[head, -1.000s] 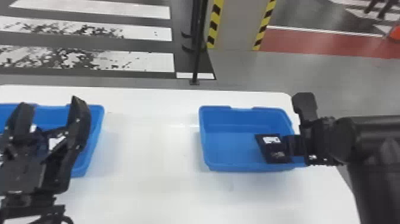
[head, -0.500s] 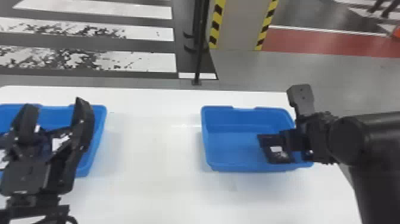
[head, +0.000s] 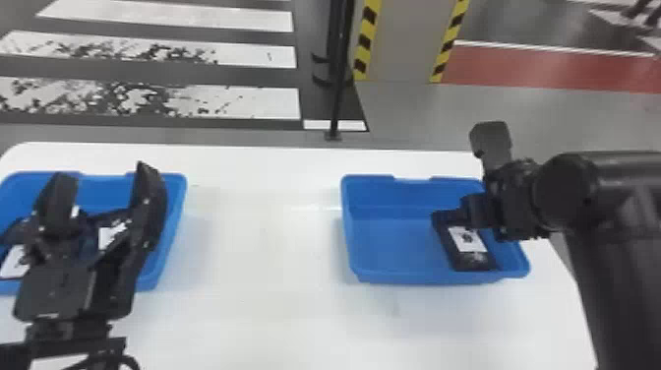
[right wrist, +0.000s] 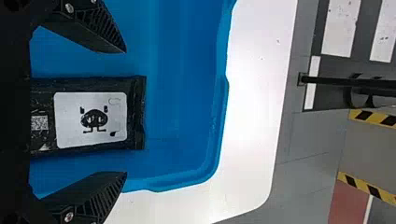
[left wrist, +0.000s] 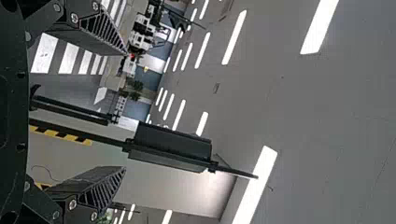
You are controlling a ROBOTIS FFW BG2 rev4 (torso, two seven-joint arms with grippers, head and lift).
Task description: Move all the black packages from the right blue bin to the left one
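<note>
Spreads out as a flat white table [head: 265, 320], rounded at the far left corner in the head view and at the far right one in the right wrist view; carries a left blue bin [head: 104, 191] and a right blue bin [head: 398, 246], both upright and open-topped, set well apart with white tabletop between; dips in low notches along the far rims; comes near the table's right edge with the right blue bin; bears a faint smudge [head: 396, 307] on the near side of that bin, and small dark specks [right wrist: 279, 41] beyond it.
</note>
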